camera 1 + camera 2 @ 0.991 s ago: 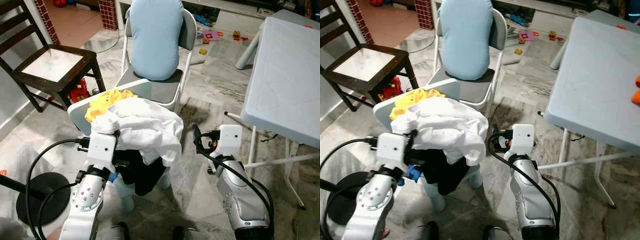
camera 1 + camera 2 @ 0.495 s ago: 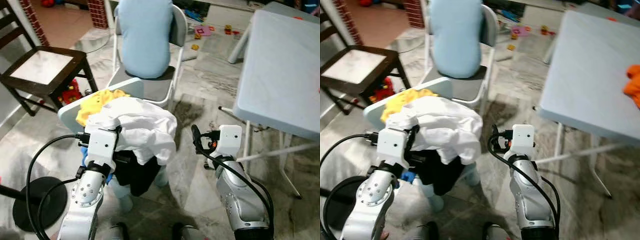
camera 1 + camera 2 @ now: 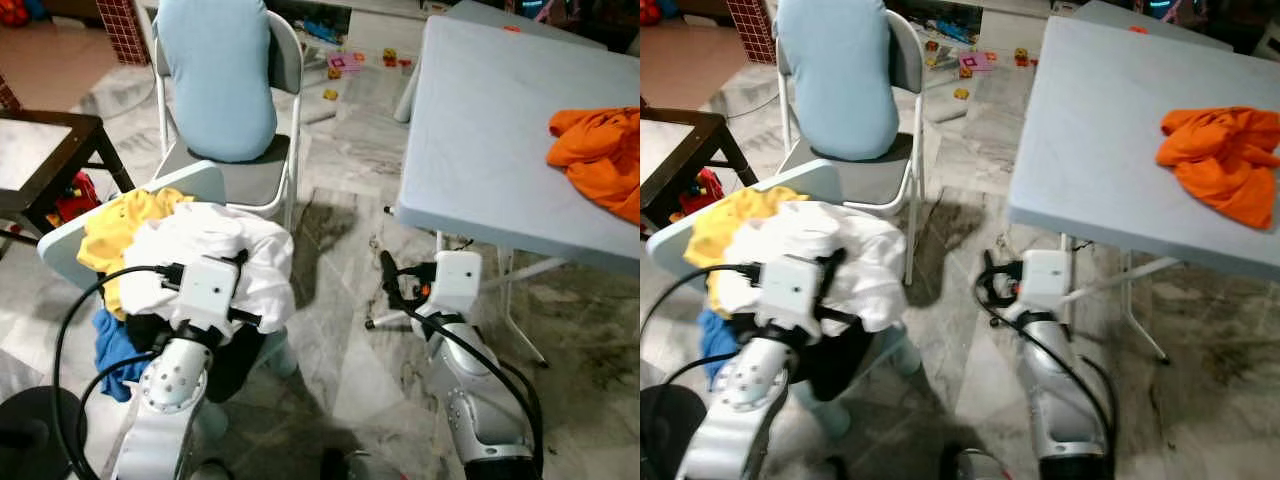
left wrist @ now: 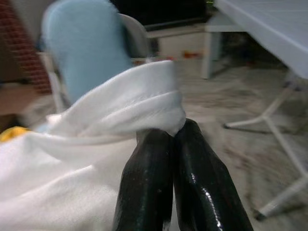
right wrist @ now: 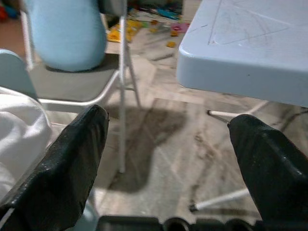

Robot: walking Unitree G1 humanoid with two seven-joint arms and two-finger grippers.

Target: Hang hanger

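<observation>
My left gripper (image 4: 173, 131) is shut, its black fingertips pressed together right against a fold of the white garment (image 3: 215, 245). That garment lies on a heap of clothes on a small pale blue chair (image 3: 70, 240), along with a yellow garment (image 3: 120, 225), a dark one and a blue one. My right gripper (image 5: 168, 130) is open wide with nothing between its fingers (image 5: 72, 159), held over the marble floor beside the grey table (image 3: 480, 140). An orange garment (image 3: 595, 155) lies crumpled on the table's far right.
A folding chair (image 3: 255, 175) with a light blue cushion (image 3: 215, 75) stands behind the heap. A dark wooden chair (image 3: 40, 170) is at the left. Small toys (image 3: 345, 65) litter the floor far back. The table's white legs (image 3: 510, 275) stand close to my right arm.
The whole view has swung to the right, so the orange garment has come fully into sight. Both arms have swung with the view, and the clothes heap is unchanged.
</observation>
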